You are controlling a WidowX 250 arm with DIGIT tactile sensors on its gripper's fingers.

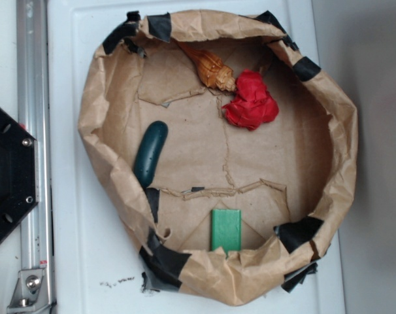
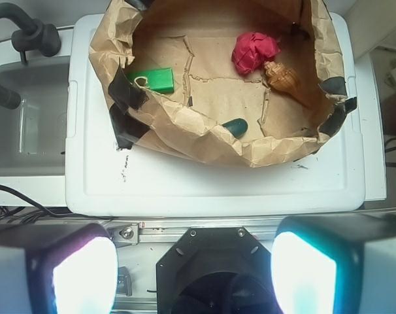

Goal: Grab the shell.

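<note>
The shell (image 1: pixel 211 66), orange-brown, ridged and glossy with a long pointed tail, lies at the back of the brown paper basin (image 1: pixel 93 98), its wide end touching a red crumpled wad (image 1: pixel 252 100). In the wrist view the shell (image 2: pixel 283 77) sits at the far right of the basin, beside the wad (image 2: pixel 253 51). My gripper (image 2: pixel 195 268) hangs high above the robot base, well short of the basin, open with nothing between its fingers (image 2: pixel 80 275). The gripper does not appear in the exterior view.
A dark green oval piece (image 1: pixel 150 152) lies against the basin's left wall, a green rectangular block (image 1: pixel 225 229) near its front wall. The basin sits on a white platform (image 1: pixel 87 261). The black robot base (image 1: pixel 8 173) and a metal rail (image 1: pixel 33 98) stand to the left.
</note>
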